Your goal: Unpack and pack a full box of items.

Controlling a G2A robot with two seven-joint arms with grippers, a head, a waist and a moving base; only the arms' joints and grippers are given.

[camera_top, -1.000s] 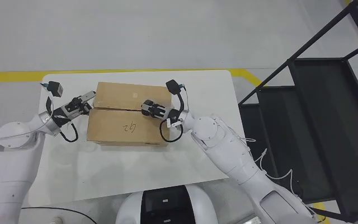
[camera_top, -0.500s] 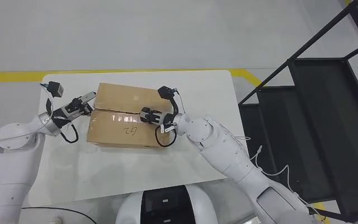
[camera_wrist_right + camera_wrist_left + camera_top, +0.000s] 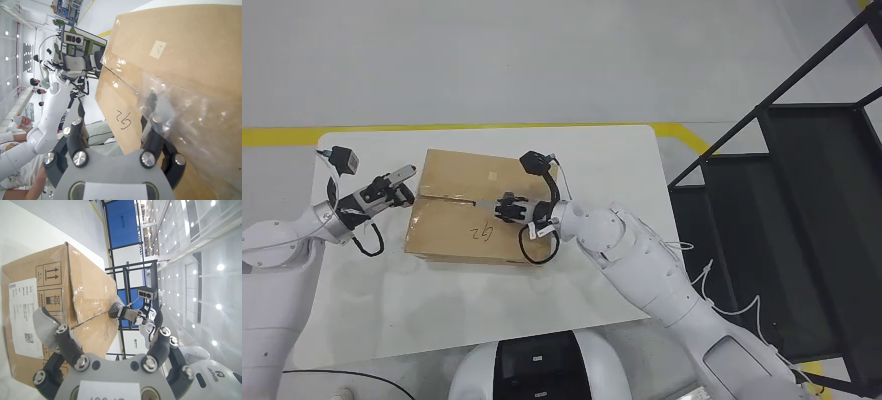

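Clear tape (image 3: 170, 109) drapes the right gripper (image 3: 115, 100), jaws spread; best clamp it just ahead, then peel along the box (image 3: 179, 37) seam.

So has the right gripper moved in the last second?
Yes. In the top view the right gripper has shifted toward the table's near edge.

One cardboard box (image 3: 467, 222) blocks the table (image 3: 472, 310) middle
It stands near the far edge; open surface runs along the near edge and toward the right corners.
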